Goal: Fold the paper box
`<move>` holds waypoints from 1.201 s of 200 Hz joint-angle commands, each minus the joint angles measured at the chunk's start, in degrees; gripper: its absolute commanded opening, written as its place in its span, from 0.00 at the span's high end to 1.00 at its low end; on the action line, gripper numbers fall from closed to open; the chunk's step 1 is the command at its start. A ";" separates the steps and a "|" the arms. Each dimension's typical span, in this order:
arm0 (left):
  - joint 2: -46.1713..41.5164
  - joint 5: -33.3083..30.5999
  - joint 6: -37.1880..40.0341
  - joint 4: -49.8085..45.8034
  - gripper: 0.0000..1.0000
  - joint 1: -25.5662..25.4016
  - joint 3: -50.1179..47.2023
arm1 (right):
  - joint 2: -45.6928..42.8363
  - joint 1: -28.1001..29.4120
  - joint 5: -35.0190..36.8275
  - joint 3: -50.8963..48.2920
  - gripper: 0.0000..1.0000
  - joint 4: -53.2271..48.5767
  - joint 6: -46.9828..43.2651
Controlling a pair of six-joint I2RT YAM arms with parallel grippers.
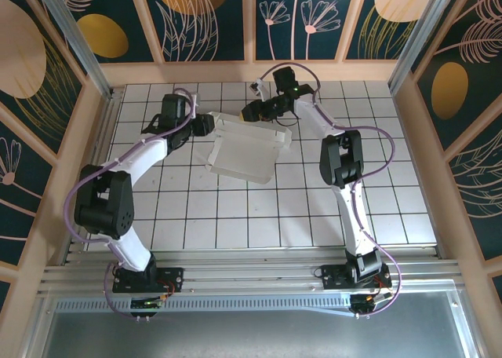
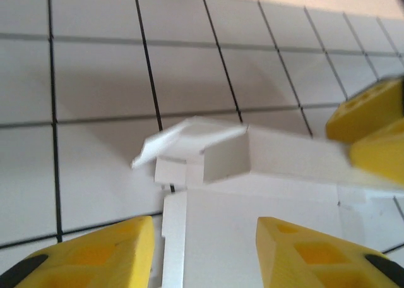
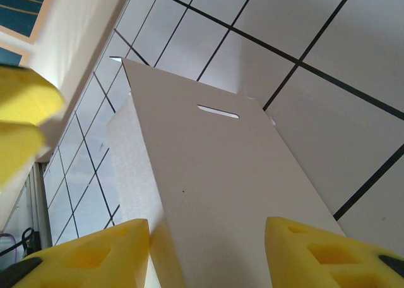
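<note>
Seen from above, the paper box (image 1: 245, 150), partly folded with raised walls, lies tilted on the tiled table (image 1: 314, 217) just above the frame's centre. The left arm is bent at the elbow (mid-left) and stretched toward the box's upper-left corner, with the left gripper (image 1: 210, 125) spread. The right arm is arched in from the right. The right gripper (image 1: 252, 112) is also spread, at the box's upper edge, with an upright panel framed between its fingers.
</note>
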 commanded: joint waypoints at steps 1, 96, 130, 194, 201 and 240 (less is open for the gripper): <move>5.03 4.00 -0.10 3.67 0.53 0.01 -1.94 | 2.45 -0.92 1.45 1.07 0.49 -2.12 -0.06; 22.51 7.51 -0.88 7.43 0.55 0.03 10.51 | 2.86 -2.07 1.39 0.69 0.46 -0.54 1.57; 25.68 6.09 -0.29 5.72 0.53 0.08 15.70 | 3.48 -3.47 -1.55 0.69 0.47 1.53 4.36; 33.18 11.73 6.76 -1.70 0.54 0.03 25.64 | 4.12 -3.58 -2.42 0.69 0.47 2.27 4.58; 33.55 11.22 6.50 -2.32 0.54 0.06 25.96 | 4.12 -3.57 -2.31 0.69 0.47 2.27 4.59; 33.77 7.31 5.58 -3.83 0.51 0.08 24.97 | 4.03 -3.55 -1.46 0.56 0.46 1.83 4.41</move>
